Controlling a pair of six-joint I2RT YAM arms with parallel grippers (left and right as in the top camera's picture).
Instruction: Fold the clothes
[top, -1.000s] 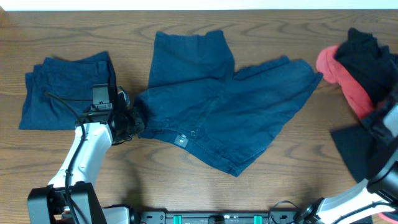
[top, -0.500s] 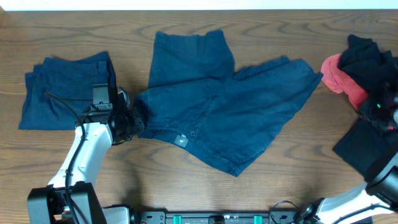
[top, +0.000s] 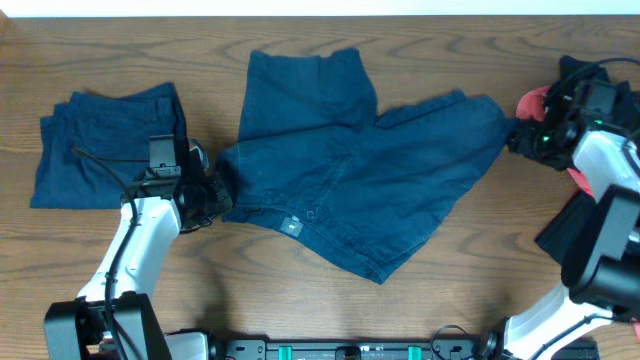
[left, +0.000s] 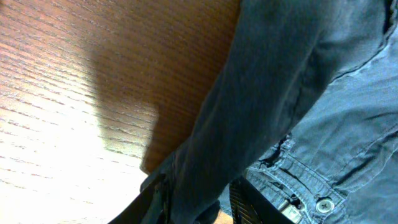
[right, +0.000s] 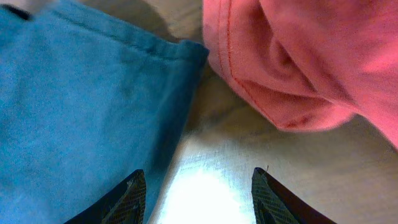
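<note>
Left arm: I have it reaching in from the near left edge, white forearm slanted toward the middle, wrist low over the worktop (top: 480, 290).
Left gripper (top: 214, 193): pinching the left end of the waistband of the shorts (top: 360, 180). On the wrist camera, a fold of navy cloth runs down between the fingers (left: 152, 202).
Right arm: it comes up the right side and bends back inward, wrist beside the right leg hem.
Right gripper (right: 199, 198): spread wide, with nothing between the tips, the edge of the shorts' leg under the left one and bare wood beside it. It sits between the leg hem and the red garment (right: 298, 56).
Shorts: spread flat mid-worktop, waistband toward the near left, two legs fanned toward the far side and the right.
Folded shorts (top: 105, 145): a navy stack at the left, apart from the spread pair.
Other clothes: the red garment lies against a black garment (top: 590, 75) at the right edge.
Writing: I can't read the small pale tag (top: 291, 226) on the waistband. The metal button (left: 322, 205) shows nothing legible.
</note>
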